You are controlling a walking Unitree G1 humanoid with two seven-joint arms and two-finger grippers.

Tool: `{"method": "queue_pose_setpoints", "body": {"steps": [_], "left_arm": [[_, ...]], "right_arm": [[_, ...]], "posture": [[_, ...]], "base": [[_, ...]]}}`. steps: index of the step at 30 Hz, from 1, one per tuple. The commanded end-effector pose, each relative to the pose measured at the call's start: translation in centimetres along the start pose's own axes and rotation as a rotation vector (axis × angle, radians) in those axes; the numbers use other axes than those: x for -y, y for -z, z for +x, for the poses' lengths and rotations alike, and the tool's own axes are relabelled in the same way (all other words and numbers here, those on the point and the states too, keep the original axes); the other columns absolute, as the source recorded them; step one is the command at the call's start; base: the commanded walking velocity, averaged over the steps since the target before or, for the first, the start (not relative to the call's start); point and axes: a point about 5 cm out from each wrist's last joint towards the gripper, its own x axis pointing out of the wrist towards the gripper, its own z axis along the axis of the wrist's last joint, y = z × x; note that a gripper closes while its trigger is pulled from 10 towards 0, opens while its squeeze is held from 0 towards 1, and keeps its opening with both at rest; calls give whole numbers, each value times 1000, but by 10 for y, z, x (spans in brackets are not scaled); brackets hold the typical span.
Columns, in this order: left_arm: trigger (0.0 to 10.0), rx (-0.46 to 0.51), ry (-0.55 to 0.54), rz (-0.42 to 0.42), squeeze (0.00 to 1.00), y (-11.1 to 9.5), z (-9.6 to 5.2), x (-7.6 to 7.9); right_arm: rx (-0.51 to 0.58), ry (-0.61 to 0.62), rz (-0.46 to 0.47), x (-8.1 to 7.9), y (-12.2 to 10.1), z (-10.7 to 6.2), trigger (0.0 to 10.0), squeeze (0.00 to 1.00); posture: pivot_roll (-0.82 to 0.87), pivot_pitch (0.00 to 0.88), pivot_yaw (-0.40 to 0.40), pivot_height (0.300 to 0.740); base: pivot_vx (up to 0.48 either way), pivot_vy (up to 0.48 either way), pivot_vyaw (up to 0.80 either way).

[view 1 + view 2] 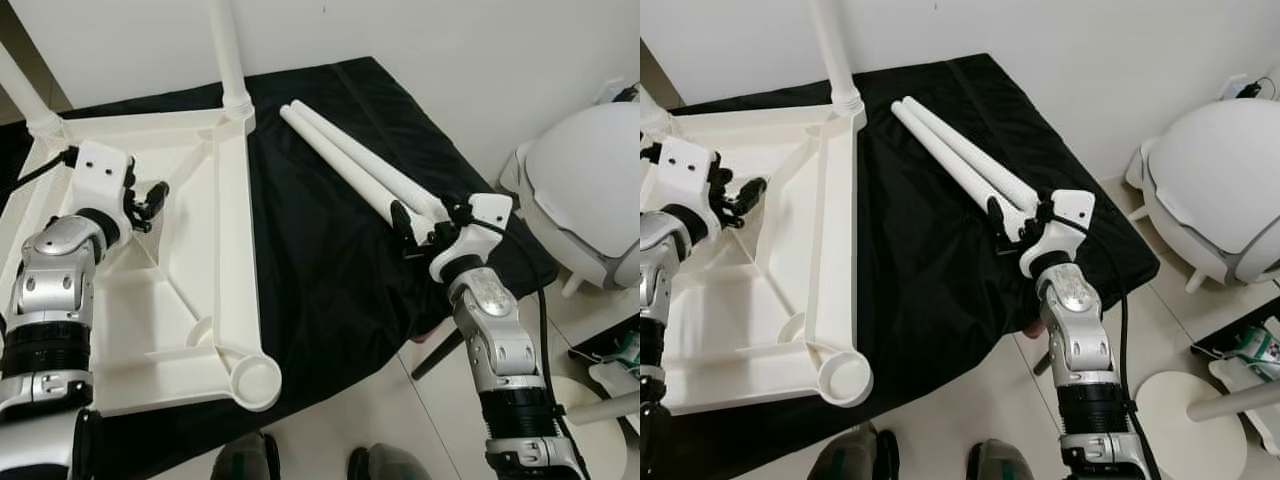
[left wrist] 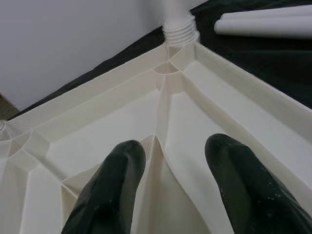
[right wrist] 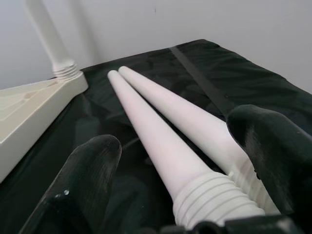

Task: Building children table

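I see my right gripper (image 3: 170, 185) spread wide around the threaded ends of two loose table legs (image 3: 161, 126), clamping neither. My left gripper (image 2: 180, 185) hovers open, empty, over a rib of the upturned tabletop (image 1: 230, 250); beyond it one screwed-in leg (image 1: 228, 55) stands upright.

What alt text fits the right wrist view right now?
The right gripper, open, straddles the threaded ends of two loose white table legs lying side by side on a black cloth. Beyond, a third leg stands screwed into the upturned white tabletop's corner.
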Motion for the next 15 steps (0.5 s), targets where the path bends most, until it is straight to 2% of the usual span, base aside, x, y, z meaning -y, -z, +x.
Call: {"method": "queue_pose_setpoints", "body": {"steps": [1, 6, 11, 12, 15], "left_arm": [[10000, 4, 27, 17, 0, -1, -2, 2], [10000, -6, 294, 80, 0, 3, -34, 14], [10000, -33, 367, 106, 0, 8, -44, 16], [10000, -82, 443, 96, 0, 15, -54, 17], [10000, -111, 482, 94, 0, 18, -62, 18]], "right_arm": [[-14, -19, 11, -2, 1, 1, 10000, 0], [-35, -168, -29, -11, 1, -2, 10000, 0], [-46, -222, -39, -15, 2, -4, 10000, 0], [-54, -288, -57, -21, 3, -6, 10000, 0], [-64, -325, -58, -25, 5, -7, 10000, 0]], "posture": [[-58, 33, 25, 740], [-45, 47, 8, 740], [-41, 48, 7, 740], [-34, 50, 2, 740], [-24, 51, -3, 740]], "base": [[0, 0, 0], [0, 0, 0], [0, 0, 0], [0, 0, 0], [0, 0, 0]]}}
